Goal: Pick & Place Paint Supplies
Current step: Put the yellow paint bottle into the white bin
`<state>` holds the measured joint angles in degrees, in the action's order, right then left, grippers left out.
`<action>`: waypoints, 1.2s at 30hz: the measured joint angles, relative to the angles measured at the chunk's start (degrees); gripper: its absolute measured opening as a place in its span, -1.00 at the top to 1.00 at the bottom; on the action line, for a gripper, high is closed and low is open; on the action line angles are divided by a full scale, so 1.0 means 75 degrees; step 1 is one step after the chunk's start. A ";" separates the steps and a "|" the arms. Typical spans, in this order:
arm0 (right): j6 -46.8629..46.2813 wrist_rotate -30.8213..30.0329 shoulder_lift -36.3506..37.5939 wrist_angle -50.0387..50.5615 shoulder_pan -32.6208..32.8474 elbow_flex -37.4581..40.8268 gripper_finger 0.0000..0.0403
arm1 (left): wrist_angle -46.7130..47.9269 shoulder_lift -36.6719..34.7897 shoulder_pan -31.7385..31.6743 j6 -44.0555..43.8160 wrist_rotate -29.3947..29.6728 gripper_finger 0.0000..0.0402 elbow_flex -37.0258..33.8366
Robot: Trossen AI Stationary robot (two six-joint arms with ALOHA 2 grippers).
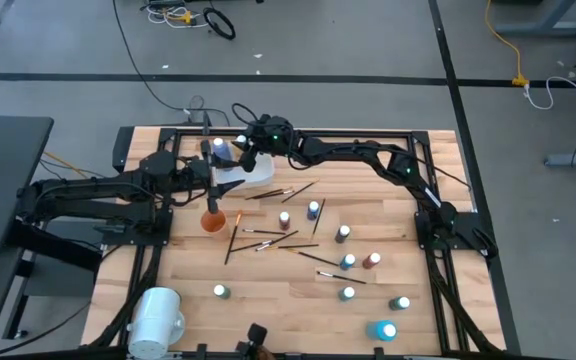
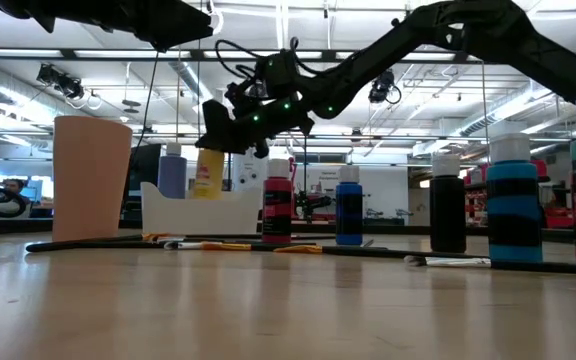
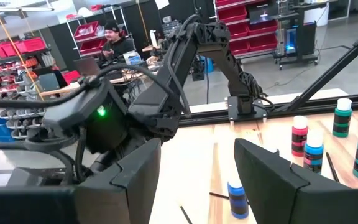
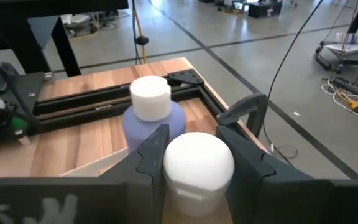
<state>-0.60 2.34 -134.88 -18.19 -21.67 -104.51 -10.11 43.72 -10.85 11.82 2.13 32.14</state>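
A white tub (image 1: 253, 178) sits at the table's far left, with a lavender paint bottle (image 4: 153, 121) standing in it. My right gripper (image 4: 192, 134) reaches over the tub from the right and is shut on a yellow paint bottle (image 2: 208, 175). Several more bottles (image 1: 342, 233) stand upright on the wood right of centre. Thin brushes (image 1: 268, 240) lie flat among them. My left gripper (image 3: 197, 168) hovers open beside the tub's left end, holding nothing. My right gripper pinches the yellow bottle's white cap (image 4: 197, 162) between its two fingers (image 4: 151, 152), one on each side. The fingers come nearly level from the table's right, tipped slightly down. The bottle hangs upright below them, its lower end hidden behind the tub's wall (image 2: 198, 212).
An orange cup (image 1: 213, 221) stands just near of the tub. A large white cylinder (image 1: 156, 315) lies at the near left corner. A black frame (image 1: 368, 137) borders the table. A big teal bottle (image 1: 383, 330) stands near the front right.
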 joint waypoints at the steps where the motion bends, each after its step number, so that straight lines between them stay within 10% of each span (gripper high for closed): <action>1: -0.0008 0.0001 -0.0029 -0.0033 -0.0011 0.0000 0.43 | 0.0000 0.0000 0.0003 0.0003 0.0000 -0.07 0.0000; 23: -0.0570 0.0011 0.0337 -0.0219 0.0016 0.0000 -0.09 | 0.0180 -0.0003 0.0000 0.0316 0.1203 -0.07 0.0000; 36: 0.0534 -0.0108 0.3181 0.5068 0.0564 -0.0006 0.01 | 0.0874 0.0297 -0.0120 -0.0303 0.3366 -0.07 0.0001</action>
<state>3.40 1.53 -111.02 19.82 -17.44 -104.55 -3.55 45.96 -11.75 9.54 27.37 32.15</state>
